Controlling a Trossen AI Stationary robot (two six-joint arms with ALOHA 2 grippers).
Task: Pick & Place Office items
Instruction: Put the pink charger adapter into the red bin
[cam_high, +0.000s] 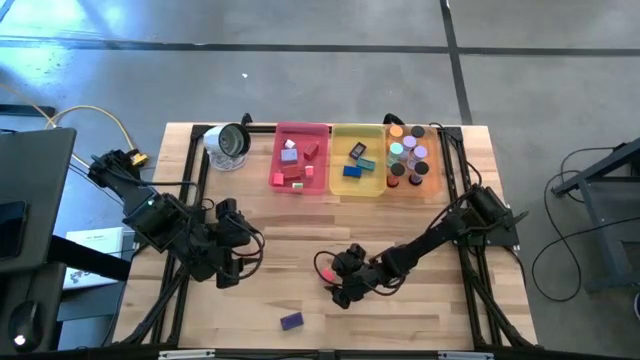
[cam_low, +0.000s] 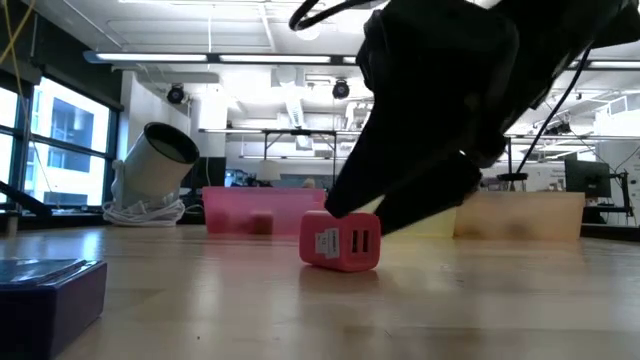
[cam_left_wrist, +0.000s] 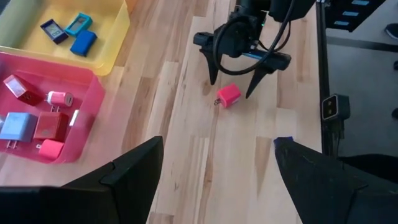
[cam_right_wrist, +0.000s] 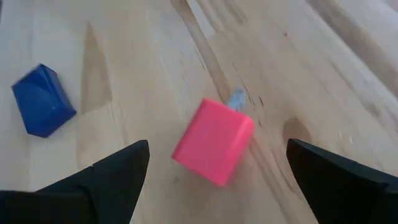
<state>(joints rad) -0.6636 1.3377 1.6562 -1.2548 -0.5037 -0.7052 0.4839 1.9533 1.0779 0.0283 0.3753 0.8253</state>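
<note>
A pink charger block (cam_right_wrist: 213, 141) lies on one flat side on the wooden table, its metal prongs sticking out level. My right gripper (cam_left_wrist: 232, 88) is open and slants down over it, one finger on either side (cam_right_wrist: 217, 144), with a gap showing to each. A purple-blue block (cam_right_wrist: 42, 99) lies on the table nearer the front edge (cam_high: 291, 320). My left gripper (cam_left_wrist: 217, 152) hangs open above the table's left half (cam_high: 232, 262) with nothing between its fingers.
Along the far edge stand a pink tray (cam_high: 302, 184), a yellow tray (cam_high: 357, 186) and an orange tray (cam_high: 430, 186), each holding small items. A round silver-and-white object (cam_high: 228, 145) sits left of them. Black frame rails (cam_high: 470, 270) run along both table sides.
</note>
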